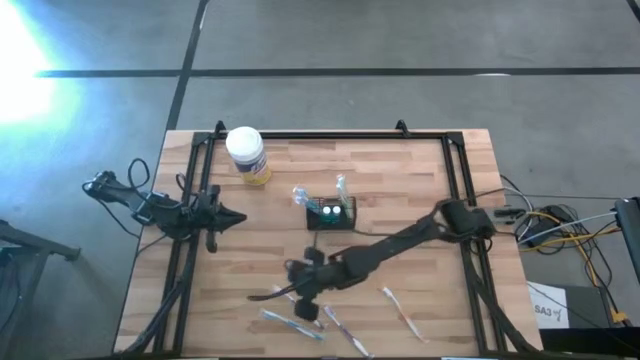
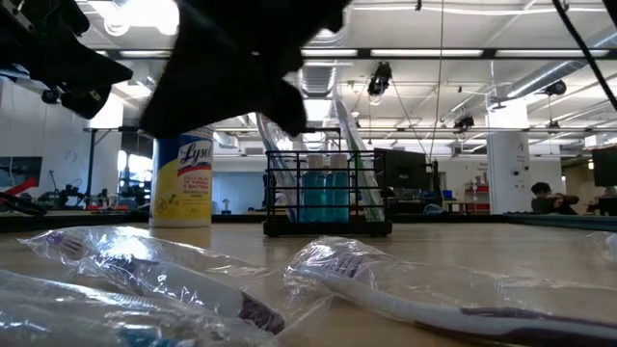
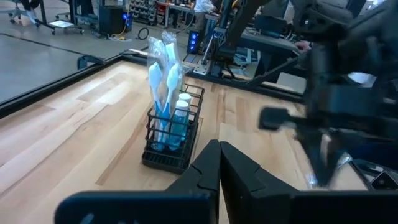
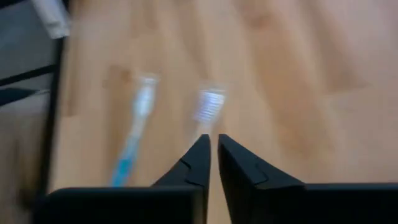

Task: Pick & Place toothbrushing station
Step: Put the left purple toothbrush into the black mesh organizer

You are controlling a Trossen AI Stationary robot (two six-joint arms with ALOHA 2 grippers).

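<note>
Near the table's middle I see the toothbrushing station [image 1: 331, 213] standing upright with wrapped brushes in it, well apart from both grippers. My left gripper [image 1: 238, 219] waits by the left edge, fingers pressed together, empty. My right gripper [image 1: 296, 292] hovers over loose toothbrushes [image 1: 295, 324], fingers almost touching, holding nothing that I can see

Grey concrete floor [image 1: 400, 35], bright ceiling strip lights [image 2: 453, 53]

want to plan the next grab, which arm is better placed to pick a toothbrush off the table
Right. The right pincer hangs directly over the loose wrapped toothbrushes at the table's near edge, with one just past its fingertips in its wrist view. The left pincer sits shut at the left side, away from them.
</note>
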